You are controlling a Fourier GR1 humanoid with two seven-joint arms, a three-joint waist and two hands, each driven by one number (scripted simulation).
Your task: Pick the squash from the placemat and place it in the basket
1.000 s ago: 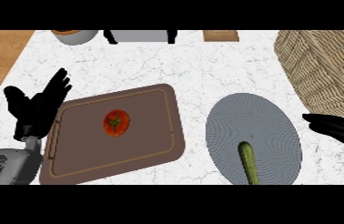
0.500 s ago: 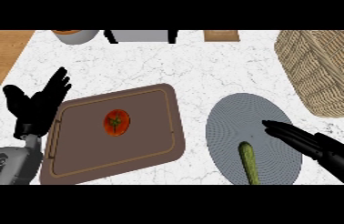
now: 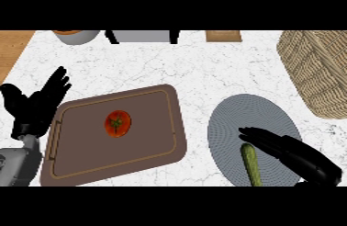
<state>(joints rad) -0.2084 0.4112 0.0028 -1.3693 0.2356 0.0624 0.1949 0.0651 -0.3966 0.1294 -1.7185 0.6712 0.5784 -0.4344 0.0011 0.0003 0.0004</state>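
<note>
while the squash lies lengthwise on the grey round placemat, near the mat's lower edge, the step in hand looks like the reach: nothing is lifted yet. the right hand sits over the placemat just beside the squash, on the side facing the basket, its fingers stretched out straight toward the mat's middle and lying close together, not curled round anything. its fingertips are about level with the squash's upper end; whether the hand brushes the squash cannot be told from the head view, but it holds nothing.

by my judgement, the next move calls for the hand to shift across onto the squash and curl fingers and thumb round its narrow body, across its length and not along it, since a slim, smooth thing like this could roll away on the mat if nudged sideways. after that comes a lift and a carry to the wicker basket, which stands beyond the placemat's far right side, partly cut off by the view's edge.

the left hand rests spread open, fingers up, well away from the placemat on the far side of the brown tray, which carries a tomato on the white marbled tabletop.
</note>
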